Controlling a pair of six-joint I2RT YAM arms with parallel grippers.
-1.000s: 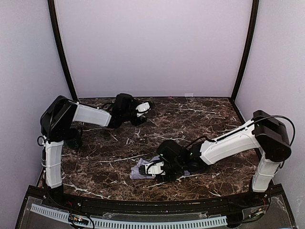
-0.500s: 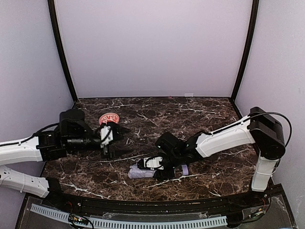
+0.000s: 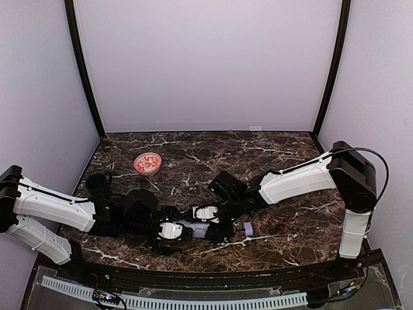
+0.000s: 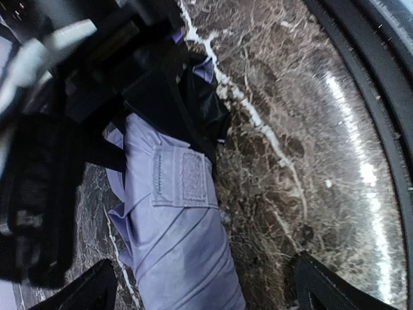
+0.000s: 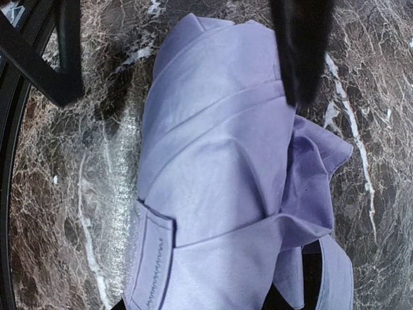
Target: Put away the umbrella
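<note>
At the left rear of the dark marble-patterned surface [image 3: 284, 161]: small red-patterned bowl [image 3: 148, 163], well apart from the work. Low along the near left: left gripper [image 3: 177, 232], spread wide and holding nothing, dark fingertips [image 4: 97, 290] set one on each side of the near end of the compact umbrella [image 4: 174, 219] of pale lavender fabric. Lies rolled but loose on the surface near the front middle, stitched fastening tab [image 4: 184, 177] flat on top with its hook patch showing, black underside bunched at the far end. Just right of that: right gripper [image 3: 205, 219], partly closed, one black finger [image 5: 300, 51] against a fold of the fabric; cannot tell whether truly clamped. Furthest right: small lavender handle [image 3: 248, 228], poking out past the right gripper. Likely trouble from here: closing the left gripper on one outer layer instead of the whole roll, and so dragging folds out rather than tightening them; knocking against the right gripper, close alongside; releasing on the right too soon, and so letting the roll spring open before wrapping the tab round.
</note>
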